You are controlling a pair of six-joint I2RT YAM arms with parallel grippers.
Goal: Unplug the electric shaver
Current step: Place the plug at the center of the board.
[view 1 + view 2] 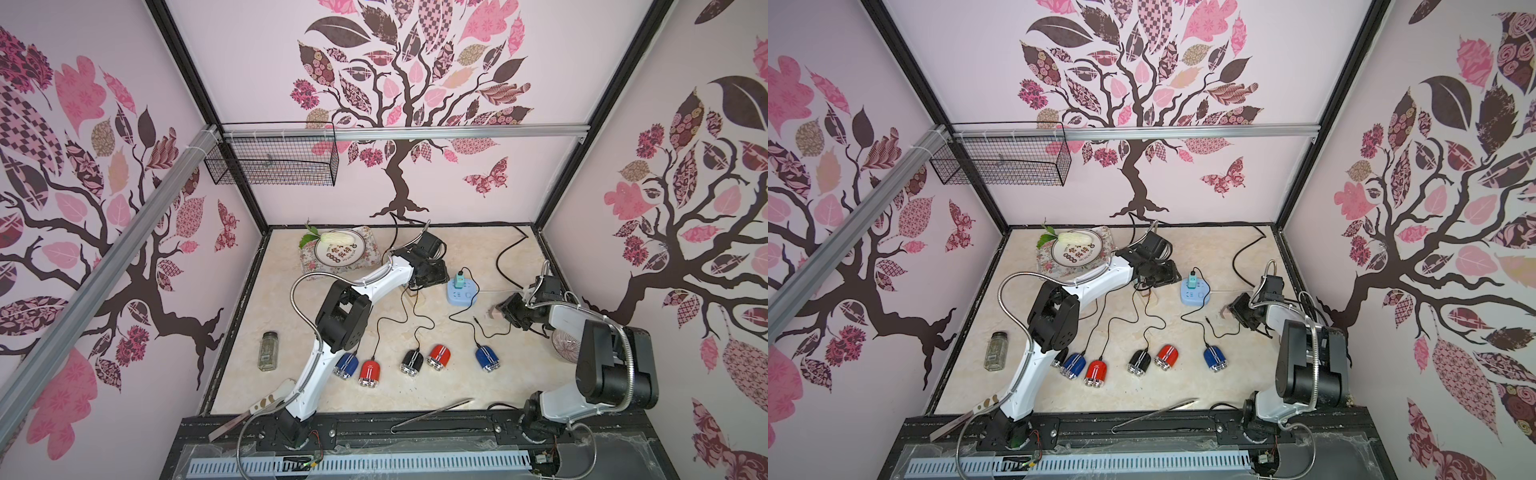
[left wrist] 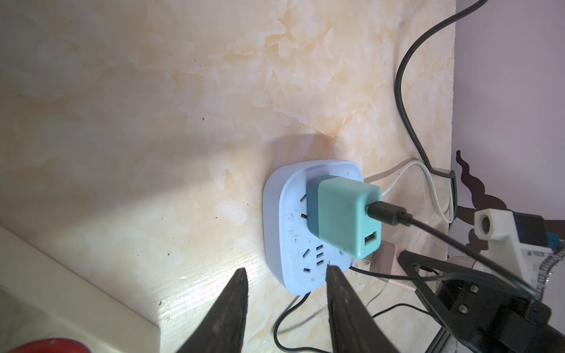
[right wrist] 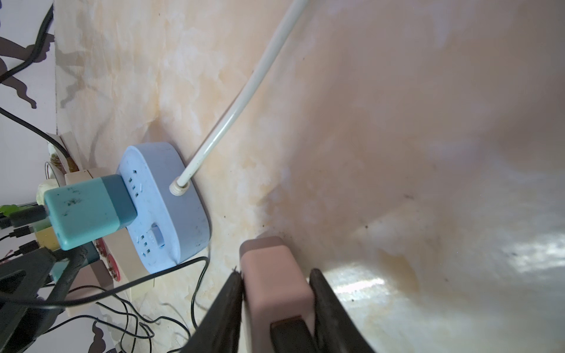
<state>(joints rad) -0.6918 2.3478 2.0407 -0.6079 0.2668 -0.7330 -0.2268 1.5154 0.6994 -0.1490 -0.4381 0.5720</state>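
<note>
Several electric shavers lie in a row at the front of the table: blue [image 1: 345, 365], red [image 1: 370, 373], black [image 1: 412, 361], red [image 1: 438, 356] and blue [image 1: 487, 358]. A teal adapter [image 2: 345, 214] sits plugged into the light blue power strip [image 1: 460, 296]. A pink adapter [image 3: 275, 281] is out of the strip, between the fingers of my right gripper [image 3: 276, 275]. One finger touches it and a thin gap shows at the other. My left gripper [image 2: 286, 272] hangs open and empty at the strip's near edge.
A beige power strip [image 1: 411, 293] with thin black cables lies under my left wrist. A plate [image 1: 338, 249] stands at the back, a spice jar [image 1: 268, 350] at the left, tongs [image 1: 432, 411] at the front edge and a glass bowl [image 1: 565, 345] under my right arm.
</note>
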